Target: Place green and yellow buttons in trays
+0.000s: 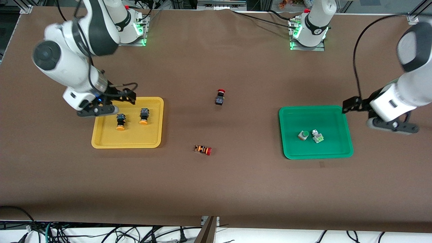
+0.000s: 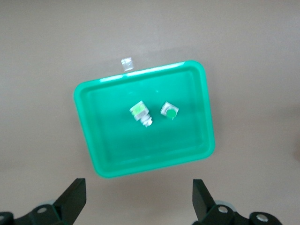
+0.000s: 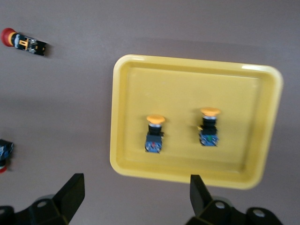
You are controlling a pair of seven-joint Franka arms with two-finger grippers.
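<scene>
Two yellow-capped buttons [image 1: 120, 122] [image 1: 144, 116] lie in the yellow tray [image 1: 135, 138]. They also show in the right wrist view [image 3: 154, 133] [image 3: 209, 126] in that tray [image 3: 187, 79]. Two green buttons [image 1: 303, 135] [image 1: 317, 136] sit in the green tray [image 1: 317, 116]. They also show in the left wrist view [image 2: 169, 111] [image 2: 140, 114] in that tray [image 2: 140, 150]. My right gripper [image 1: 99, 109] [image 3: 136, 190] is open and empty, up over the yellow tray's corner. My left gripper [image 1: 393, 125] [image 2: 138, 190] is open and empty, over the table beside the green tray.
A red-capped button with a black body [image 1: 220, 97] stands mid-table. A red-capped, orange-striped button [image 1: 203, 150] [image 3: 23, 42] lies nearer the front camera. A small pale mark [image 1: 322, 164] [image 2: 126, 63] is on the brown table by the green tray.
</scene>
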